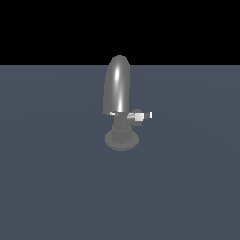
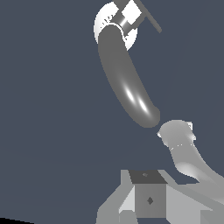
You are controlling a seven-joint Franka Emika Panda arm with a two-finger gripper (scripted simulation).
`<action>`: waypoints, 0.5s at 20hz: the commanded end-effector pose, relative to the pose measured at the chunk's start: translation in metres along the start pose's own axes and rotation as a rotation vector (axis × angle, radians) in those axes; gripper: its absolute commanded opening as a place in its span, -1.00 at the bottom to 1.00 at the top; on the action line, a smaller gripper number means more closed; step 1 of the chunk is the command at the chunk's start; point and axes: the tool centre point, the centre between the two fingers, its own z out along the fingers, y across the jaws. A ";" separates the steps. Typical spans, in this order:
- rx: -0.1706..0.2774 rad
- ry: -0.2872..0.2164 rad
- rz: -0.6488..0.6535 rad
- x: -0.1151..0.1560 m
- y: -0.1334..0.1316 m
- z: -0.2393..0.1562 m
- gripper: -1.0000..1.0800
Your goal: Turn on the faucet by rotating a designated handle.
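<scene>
The faucet (image 1: 118,86) stands upright in the middle of the exterior view, a tall shiny rounded spout over a dark valve body and a round ribbed base (image 1: 122,140). The handle (image 1: 144,115), a thin lever with a white tip and a round hub, points toward the exterior view's right. A small pale bit shows at the spout's lower rim. No arm appears in that view. The wrist view has the spout (image 2: 127,81) curving away from its bright base (image 2: 105,22). Grey gripper parts (image 2: 148,199) lie at the picture's edge, well clear of the faucet; their opening is unclear.
The faucet stands on a flat dark blue-grey floor (image 1: 56,187) that stretches around it on all sides. A pale rounded arm link (image 2: 186,151) shows beside the spout's end in the wrist view. Nothing else stands in sight.
</scene>
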 end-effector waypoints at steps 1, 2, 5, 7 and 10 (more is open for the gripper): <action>0.022 -0.052 0.047 0.015 -0.002 0.000 -1.00; 0.031 -0.072 0.066 0.021 -0.003 0.001 -1.00; 0.060 -0.137 0.124 0.040 -0.004 0.003 -1.00; 0.079 -0.182 0.165 0.054 -0.004 0.005 -1.00; 0.110 -0.252 0.228 0.074 -0.003 0.009 -1.00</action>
